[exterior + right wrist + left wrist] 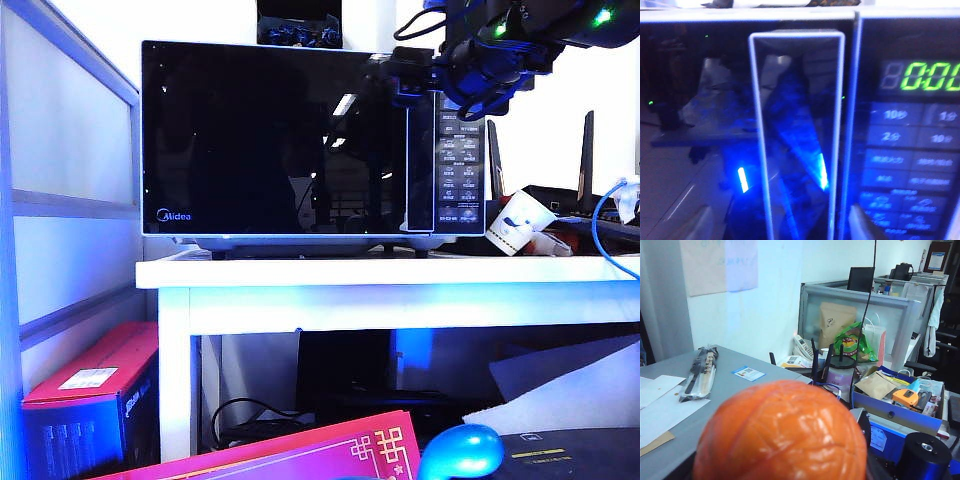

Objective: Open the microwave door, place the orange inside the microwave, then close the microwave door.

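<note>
Right hand (415, 85) is up at the top right corner of the microwave (315, 145), hovering at the front by the tall handle strip (797, 135). From the right wrist view, its two pale fingertips (862, 225) sit spread apart, one on either side of the handle, so the fingers are parted and gripping nothing. The microwave door (275, 140) is flush shut, glossy black, blue Midea logo (174, 215) low in its corner. The green display (930, 75) glows over the button panel (907, 170), just beside the handle.

Over to the left wrist view: the orange (782, 432) fills the foreground, lumpy orange-red skin right up against the camera, and the left hand (785, 467) has it held between its fingers, which are mostly hidden behind the fruit. That hand does not show in the exterior view. Behind the orange lies a grey desk with papers and a cluttered blue box (900, 410).

The microwave stands on the white counter (390, 272), with a tipped paper cup (515, 222) to its right
</note>
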Available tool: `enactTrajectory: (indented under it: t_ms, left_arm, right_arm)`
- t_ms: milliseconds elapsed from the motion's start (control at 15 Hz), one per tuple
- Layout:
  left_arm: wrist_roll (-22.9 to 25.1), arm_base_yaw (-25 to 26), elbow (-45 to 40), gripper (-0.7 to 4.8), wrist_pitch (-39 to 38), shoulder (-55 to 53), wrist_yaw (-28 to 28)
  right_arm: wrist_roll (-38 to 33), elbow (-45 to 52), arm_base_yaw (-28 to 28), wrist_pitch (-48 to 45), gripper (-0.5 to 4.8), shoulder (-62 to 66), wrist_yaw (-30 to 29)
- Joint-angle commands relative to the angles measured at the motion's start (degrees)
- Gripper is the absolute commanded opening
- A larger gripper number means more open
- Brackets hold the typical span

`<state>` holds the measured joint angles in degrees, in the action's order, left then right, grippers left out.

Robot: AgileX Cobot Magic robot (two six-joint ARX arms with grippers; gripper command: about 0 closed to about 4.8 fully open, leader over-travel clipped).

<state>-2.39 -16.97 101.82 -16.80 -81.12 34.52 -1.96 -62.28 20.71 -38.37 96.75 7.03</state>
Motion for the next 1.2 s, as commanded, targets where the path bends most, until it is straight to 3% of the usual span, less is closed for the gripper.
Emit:
enactTrajectory:
  t_ms: [67,532,932,1198]
  left_arm:
    - [0.24,-0.09,0.2,2.14,-0.39,0.37,0.44]
    - [0.24,-0.09,0.2,2.14,-2.23,0.39,0.68]
    - [0.24,-0.09,0.2,2.14,-2.23,0.39,0.68]
    - [0.24,-0.09,0.2,2.14,-2.23,0.39,0.68]
  right_arm:
    - [-0.13,-0.13,0.0,-6.4,3.9,1.53,2.29]
    - [-0.09,-0.39,0.0,-13.9,3.88,7.69,2.1]
    - [0.28,-6.01,-0.24,-13.53,3.86,10.88,2.21]
    - [0.5,-6.01,-1.11,-12.44,3.04,11.1,2.49]
